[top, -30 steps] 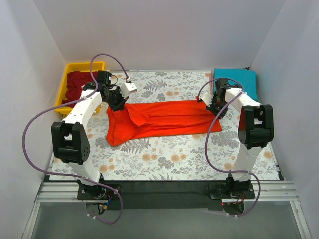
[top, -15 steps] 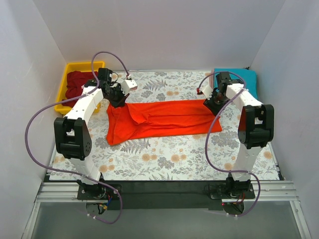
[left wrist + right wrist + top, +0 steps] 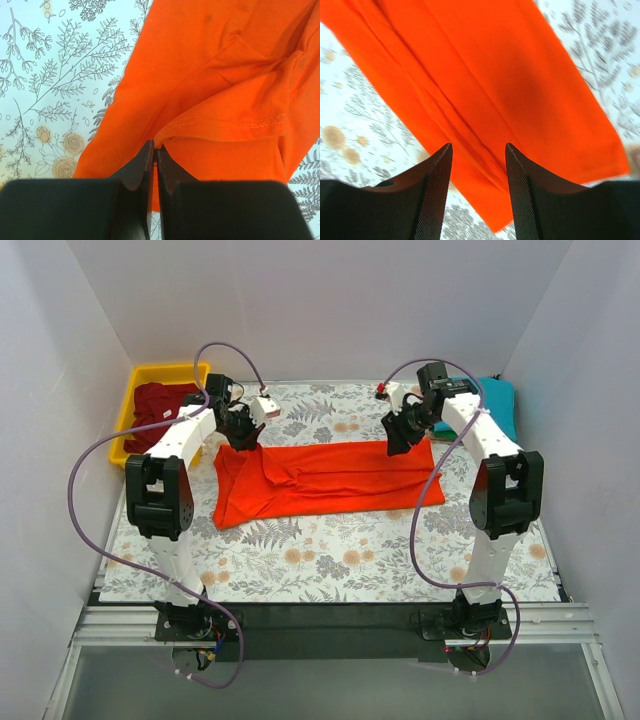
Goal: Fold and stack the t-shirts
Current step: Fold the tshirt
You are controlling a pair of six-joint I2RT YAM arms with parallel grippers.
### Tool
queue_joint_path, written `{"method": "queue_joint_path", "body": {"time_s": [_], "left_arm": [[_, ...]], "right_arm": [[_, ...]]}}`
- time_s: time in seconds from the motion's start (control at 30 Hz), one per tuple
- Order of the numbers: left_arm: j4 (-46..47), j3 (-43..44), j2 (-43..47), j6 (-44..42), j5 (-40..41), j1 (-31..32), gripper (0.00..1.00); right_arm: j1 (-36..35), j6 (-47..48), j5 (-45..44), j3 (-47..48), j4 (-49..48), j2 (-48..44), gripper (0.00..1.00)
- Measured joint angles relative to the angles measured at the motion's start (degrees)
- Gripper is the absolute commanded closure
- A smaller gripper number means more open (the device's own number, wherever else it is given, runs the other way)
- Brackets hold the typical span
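The orange-red t-shirt [image 3: 330,480] lies folded lengthwise across the middle of the table. My left gripper [image 3: 243,437] is at its far left corner, shut on a fold of its edge, as the left wrist view shows [image 3: 154,148], with the shirt [image 3: 225,75] spreading beyond. My right gripper [image 3: 398,438] hovers over the shirt's far right edge. It is open and empty in the right wrist view [image 3: 479,150], with the shirt [image 3: 485,75] below it. The maroon t-shirt [image 3: 160,405] lies in the bin. The teal t-shirt [image 3: 495,398] lies folded at the back right. The green t-shirt is out of view.
A yellow plastic bin [image 3: 135,390] stands at the back left corner. The floral table cloth [image 3: 330,560] covers the table. White walls close in the back and both sides. Purple cables loop from both arms.
My right gripper has moved left and away from the shirt's right corner, up along its far edge. My left gripper has shifted slightly towards the back with the shirt's corner.
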State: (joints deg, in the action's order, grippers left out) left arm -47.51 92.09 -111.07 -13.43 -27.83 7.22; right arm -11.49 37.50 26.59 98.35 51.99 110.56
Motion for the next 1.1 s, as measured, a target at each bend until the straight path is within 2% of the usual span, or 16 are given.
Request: {"method": "queue_joint_path", "body": {"time_s": [0.3, 0.53, 0.6, 0.63, 0.73, 0.87, 1.0, 1.1], "left_arm": [[0.66, 2.58, -2.12, -1.40, -0.76, 0.07, 1.00], [2.19, 2.80, -3.69, -2.73, -0.94, 0.90, 1.00], [2.78, 2.80, -4.94, -3.10, -0.94, 1.27, 0.96], [2.97, 2.80, -5.62, -3.28, -0.92, 1.44, 0.88], [3.19, 2.80, -6.95, -3.08, -0.63, 1.66, 0.74], [2.16, 3.87, -7.43, -0.07, -1.68, 0.92, 0.59], [-1.46, 3.82, -5.16, 6.03, -5.99, -3.52, 0.54], [-2.40, -3.54, 1.88, 11.41, -7.61, -8.72, 0.53]], "right_arm": [[-4.44, -5.90, 9.42, 0.92, 0.17, 3.26, 0.54], [-8.15, -9.90, 12.83, 0.44, -2.27, 4.24, 0.54], [-9.40, -10.93, 13.62, 0.07, -3.23, 4.26, 0.54], [-9.92, -11.50, 14.01, -0.22, -3.74, 4.26, 0.53], [-11.50, -12.96, 14.84, -0.83, -4.74, 4.39, 0.53], [-12.70, -15.10, 15.78, -1.64, -7.04, 4.61, 0.52], [-14.58, -18.27, 15.41, -2.67, -10.86, 4.66, 0.49], [-17.86, -21.44, 13.79, -2.99, -14.82, 4.96, 0.45]]}}
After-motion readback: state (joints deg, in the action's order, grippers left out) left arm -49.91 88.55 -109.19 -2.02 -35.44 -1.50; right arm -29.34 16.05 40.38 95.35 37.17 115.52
